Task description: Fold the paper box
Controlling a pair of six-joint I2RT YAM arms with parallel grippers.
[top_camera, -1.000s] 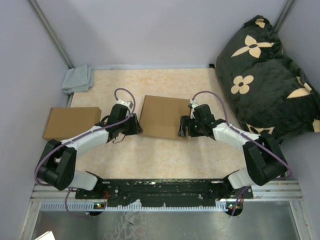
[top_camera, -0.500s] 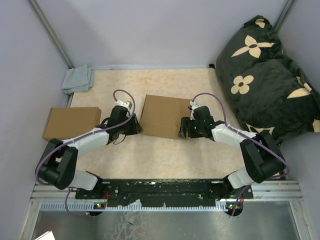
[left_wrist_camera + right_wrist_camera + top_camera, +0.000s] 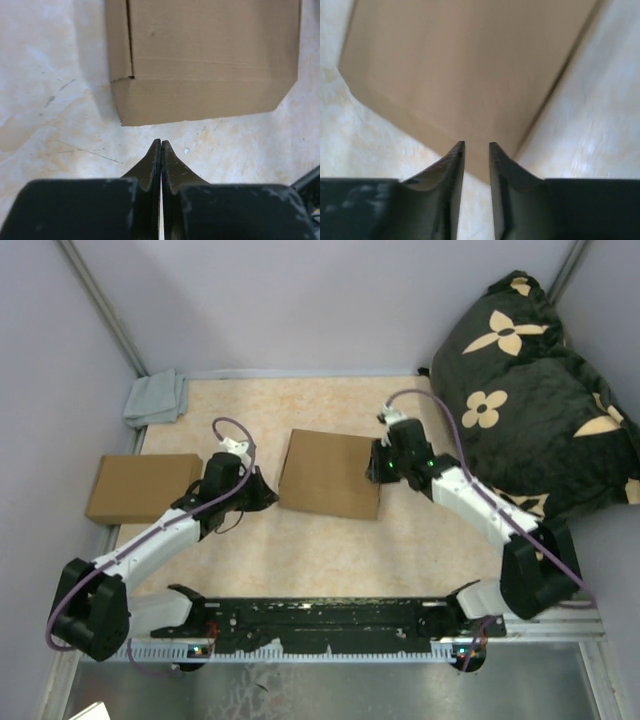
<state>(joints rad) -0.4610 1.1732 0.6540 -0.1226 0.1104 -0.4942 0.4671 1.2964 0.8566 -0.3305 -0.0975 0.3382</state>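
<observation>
Paper box (image 3: pixel 330 474) sits on the surface between my hands. Left fingers (image 3: pixel 160 150) pressed together, just short of its edge; right fingers (image 3: pixel 476 150) slightly spread at its corner. Risk: a push slides the box instead of folding it.

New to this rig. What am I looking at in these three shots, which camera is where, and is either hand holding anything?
Two robot arms are bolted side by side at the near edge of a table; each ends in a two-finger hand.

The overhead view looks down from above and behind. The other two views come from a camera on each wrist, looking out past that arm's own fingers.

In the middle lies the paper box, with the left hand at its left side and the right hand at its right edge. Further left lies a second brown cardboard piece, a grey cloth sits in the far corner, and a dark flowered cushion is on the right.

Neither hand holds anything: the left is shut just short of the box, the right slightly open at its corner.
</observation>
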